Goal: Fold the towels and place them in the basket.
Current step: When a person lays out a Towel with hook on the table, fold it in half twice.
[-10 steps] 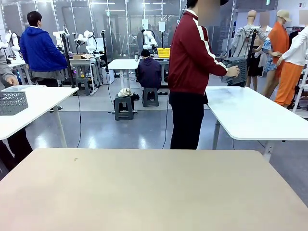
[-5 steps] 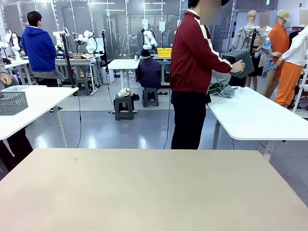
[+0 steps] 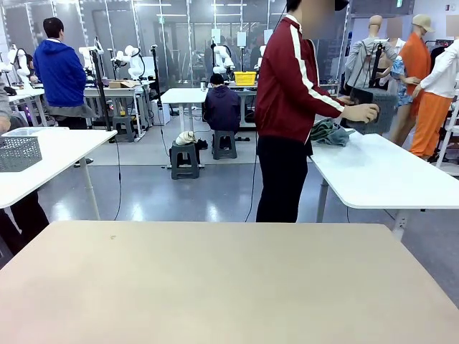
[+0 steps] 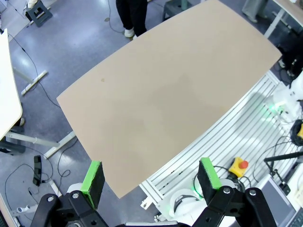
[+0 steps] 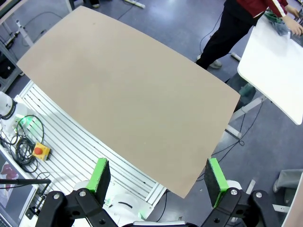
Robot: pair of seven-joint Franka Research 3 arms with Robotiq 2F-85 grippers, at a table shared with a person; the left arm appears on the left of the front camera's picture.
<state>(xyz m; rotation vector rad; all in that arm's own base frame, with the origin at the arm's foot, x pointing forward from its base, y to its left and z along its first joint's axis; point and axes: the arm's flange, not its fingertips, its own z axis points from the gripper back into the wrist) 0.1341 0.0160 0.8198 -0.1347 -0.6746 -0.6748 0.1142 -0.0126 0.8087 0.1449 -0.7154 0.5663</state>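
A person in a dark red jacket [image 3: 287,79] stands side-on at a white side table [image 3: 380,179], beyond the robot's beige work table [image 3: 215,279]. One hand [image 3: 362,112] grips the dark grey lattice basket [image 3: 385,107] just above the white tabletop. The towels [image 3: 328,132], a rumpled grey-blue and green heap, lie on that table's far corner. They are beside the basket and well apart from the beige table.

Both robot arms hang high over the beige table, looking down on it. The left gripper [image 4: 150,170] has its green-padded fingers wide apart, holding nothing. The right gripper [image 5: 158,172] is the same.

The step appears to be waiting for delivery. It is best done with both arms raised clear of the tabletop and fingers spread until a towel lies flat within reach, then by pinching two corners.
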